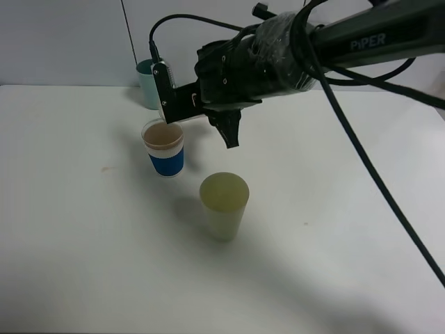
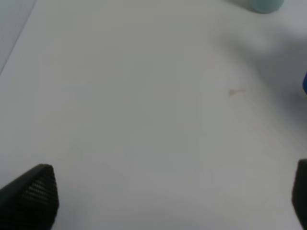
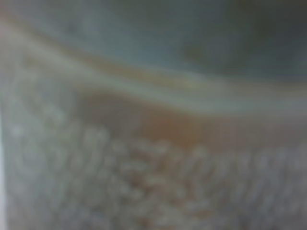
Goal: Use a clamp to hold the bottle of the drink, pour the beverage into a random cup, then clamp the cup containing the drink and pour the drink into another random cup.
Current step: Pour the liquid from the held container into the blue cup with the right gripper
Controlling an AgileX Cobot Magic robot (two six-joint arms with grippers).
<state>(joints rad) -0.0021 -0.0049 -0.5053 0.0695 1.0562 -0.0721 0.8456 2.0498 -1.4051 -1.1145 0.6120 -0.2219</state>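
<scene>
The blue-bodied paper cup with a white ribbed band [image 1: 165, 154] stands on the white table [image 1: 76, 229] and holds reddish-brown beverage [image 1: 163, 136]. My right gripper [image 1: 165, 117] reaches in from the right with its black jaw part down at the cup's far rim, shut on that rim. The right wrist view is filled by a blurred close-up of the cup's ribbed band [image 3: 144, 187]. The teal cup [image 1: 147, 85] stands just behind; its base also shows in the left wrist view [image 2: 263, 5]. My left gripper [image 2: 165, 203] is open over bare table. The bottle is out of view.
A pale yellow-green tumbler [image 1: 224, 205] stands in front and to the right of the blue cup. The right arm [image 1: 327, 42] and its black cables [image 1: 361, 153] stretch across the upper right. A small brownish spot [image 1: 106, 168] marks the table left of the cup.
</scene>
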